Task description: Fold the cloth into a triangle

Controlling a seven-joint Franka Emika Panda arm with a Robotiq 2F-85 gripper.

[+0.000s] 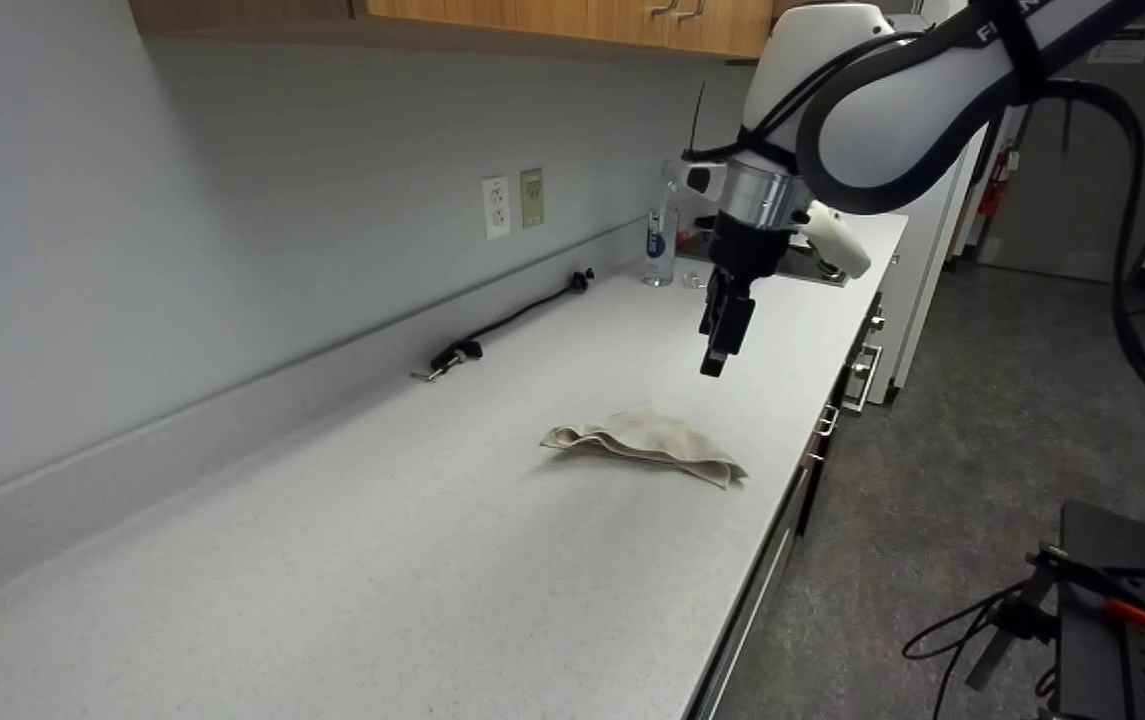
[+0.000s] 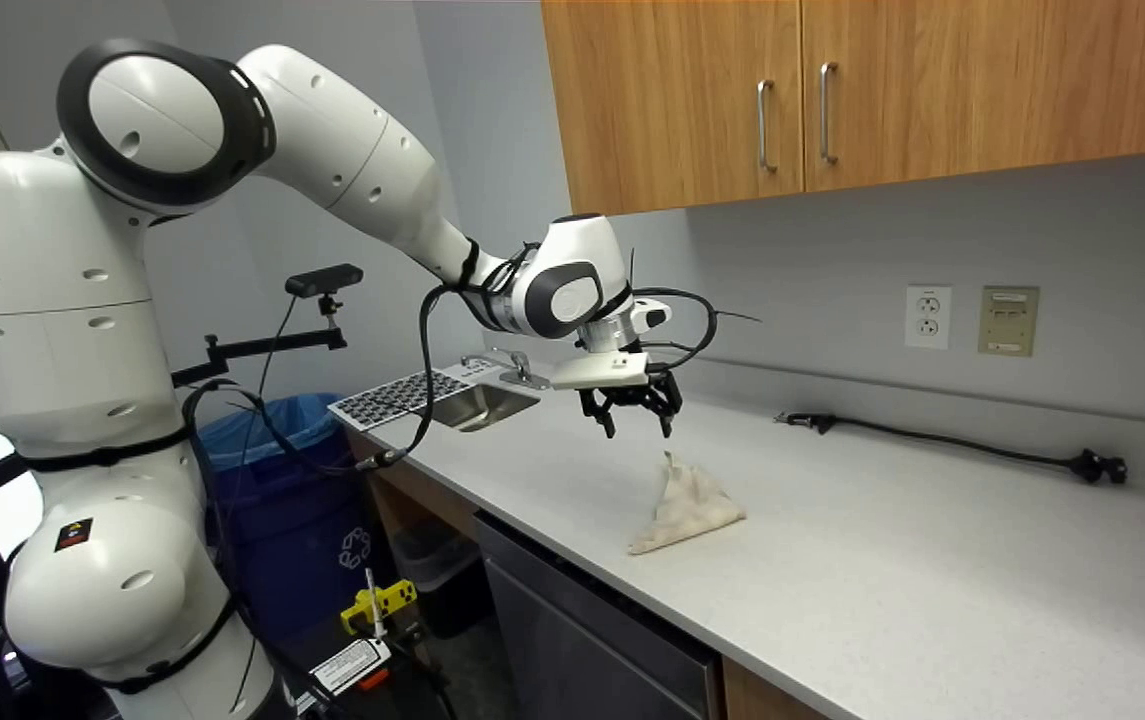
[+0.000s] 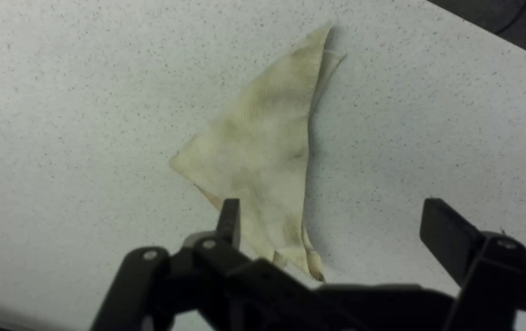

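The beige, stained cloth (image 3: 267,138) lies on the counter, doubled over into a roughly triangular shape. In the wrist view its long edge runs down the right side, and a strip of the under layer peeks out near the top corner. Its lower corner is wrinkled, with small folds. In both exterior views the cloth (image 1: 657,438) (image 2: 690,503) rests slightly puffed up along its folded edge. My gripper (image 2: 639,430) hangs above the counter, apart from the cloth. Its fingers stand wide apart with nothing between them, as the wrist view of the gripper (image 3: 331,207) shows.
A black rod with clamp ends (image 2: 962,440) lies along the wall. Beyond the gripper stand a clear bottle (image 1: 660,235) and a sink (image 2: 482,405). Wooden cabinets (image 2: 682,100) overhang the counter (image 1: 382,560), whose front edge runs close to the cloth.
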